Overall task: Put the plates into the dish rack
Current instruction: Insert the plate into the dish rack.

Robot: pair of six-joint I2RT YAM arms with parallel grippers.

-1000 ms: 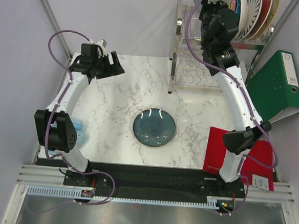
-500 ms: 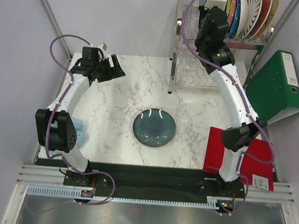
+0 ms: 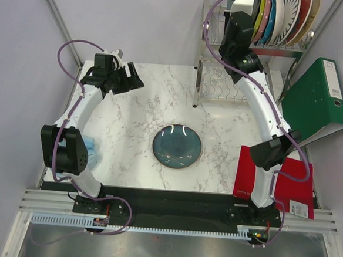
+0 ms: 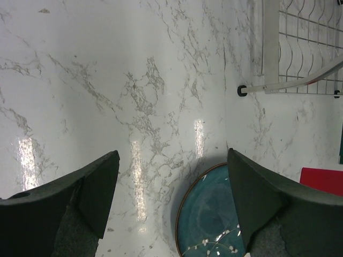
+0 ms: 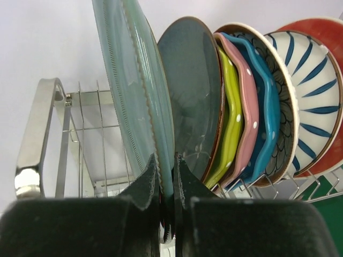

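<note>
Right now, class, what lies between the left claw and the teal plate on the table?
Nothing. Only bare marble table separates the left claw from the teal plate, which shows most clearly in the top view.

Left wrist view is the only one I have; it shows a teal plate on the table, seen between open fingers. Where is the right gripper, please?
Observer: The right gripper is at the upper tier of the dish rack, shut on the rim of an upright pale plate.
Operator: Do other plates stand there?
Observer: Yes, beside it: a grey-blue plate, a lime plate, a pink dotted plate, and more behind.
Operator: What lies right of the teal plate?
Observer: A red folder, at the near right edge of the table.
</note>
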